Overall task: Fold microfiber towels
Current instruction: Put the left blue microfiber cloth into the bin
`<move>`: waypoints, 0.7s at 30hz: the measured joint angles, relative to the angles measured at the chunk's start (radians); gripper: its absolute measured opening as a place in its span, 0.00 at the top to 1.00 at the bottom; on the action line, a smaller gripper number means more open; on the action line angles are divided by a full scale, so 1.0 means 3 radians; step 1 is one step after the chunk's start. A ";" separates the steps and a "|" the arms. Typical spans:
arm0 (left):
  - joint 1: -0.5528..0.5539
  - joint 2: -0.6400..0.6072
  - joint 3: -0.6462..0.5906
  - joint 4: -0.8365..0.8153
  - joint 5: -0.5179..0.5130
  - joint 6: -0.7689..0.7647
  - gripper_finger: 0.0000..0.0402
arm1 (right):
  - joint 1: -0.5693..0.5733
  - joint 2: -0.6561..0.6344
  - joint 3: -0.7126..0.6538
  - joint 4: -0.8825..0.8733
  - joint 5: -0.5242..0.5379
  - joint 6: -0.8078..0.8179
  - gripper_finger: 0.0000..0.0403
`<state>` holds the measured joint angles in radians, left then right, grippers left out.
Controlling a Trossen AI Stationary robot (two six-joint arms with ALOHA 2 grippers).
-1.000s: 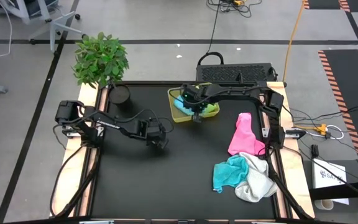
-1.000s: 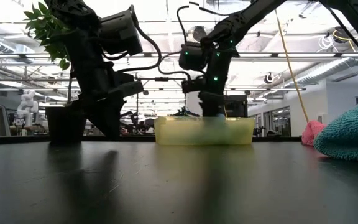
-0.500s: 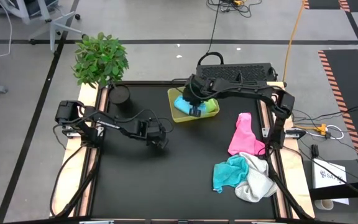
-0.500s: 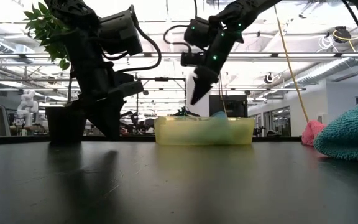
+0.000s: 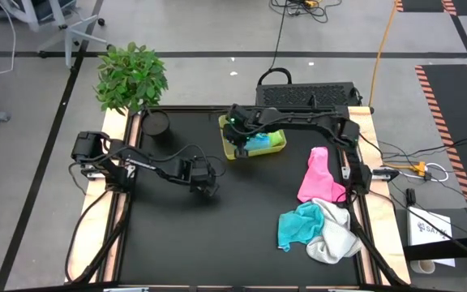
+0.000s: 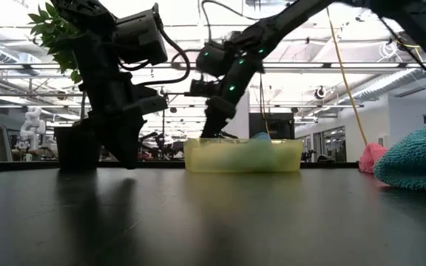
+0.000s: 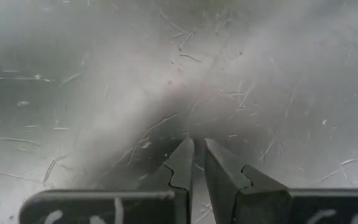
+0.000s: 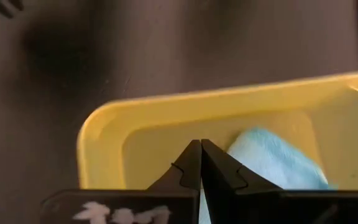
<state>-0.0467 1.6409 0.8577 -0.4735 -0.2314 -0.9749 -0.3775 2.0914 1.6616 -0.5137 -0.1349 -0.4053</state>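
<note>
Yellow-green tray [image 5: 232,151] holds light blue towel [image 8: 272,158], prob. lime one [image 5: 276,141] too. Right pincer [image 8: 201,163] closed, empty, over tray; left pincer [image 7: 196,163] nearly closed, empty, above bench [image 5: 217,235].

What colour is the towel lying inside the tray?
Light blue towel, in the yellow-green tray; clearest in the right wrist view.

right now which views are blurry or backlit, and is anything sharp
Low view: both arms are dark silhouettes against bright ceiling lights, and the teal towel at the edge is soft. Left wrist view: hazy glare washes the scratched table; the left gripper is nearly shut. Right wrist view: the yellow tray and light blue towel are soft. High view is sharpest.
</note>
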 joint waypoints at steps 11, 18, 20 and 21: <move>0.0000 0.0000 0.0000 -0.0014 -0.0004 -0.0050 0.91 | -0.0048 0.0451 0.0374 -0.0337 0.0105 -0.0167 1.00; -0.0009 0.0000 0.0000 -0.0009 -0.0011 -0.0086 0.91 | -0.0129 0.0391 0.0376 -0.0458 0.0202 -0.0101 1.00; -0.0010 0.0000 0.0000 -0.0011 -0.0017 -0.0086 0.91 | -0.0176 0.0373 0.0377 -0.0475 0.0204 -0.0106 1.00; -0.0010 0.0000 0.0000 -0.0012 -0.0016 -0.0082 0.91 | -0.0202 0.0373 0.0379 -0.0481 0.0207 -0.0104 1.00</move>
<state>-0.0498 1.6409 0.8577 -0.4771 -0.2363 -0.9996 -0.4380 2.2032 1.7752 -0.6581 -0.0727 -0.4365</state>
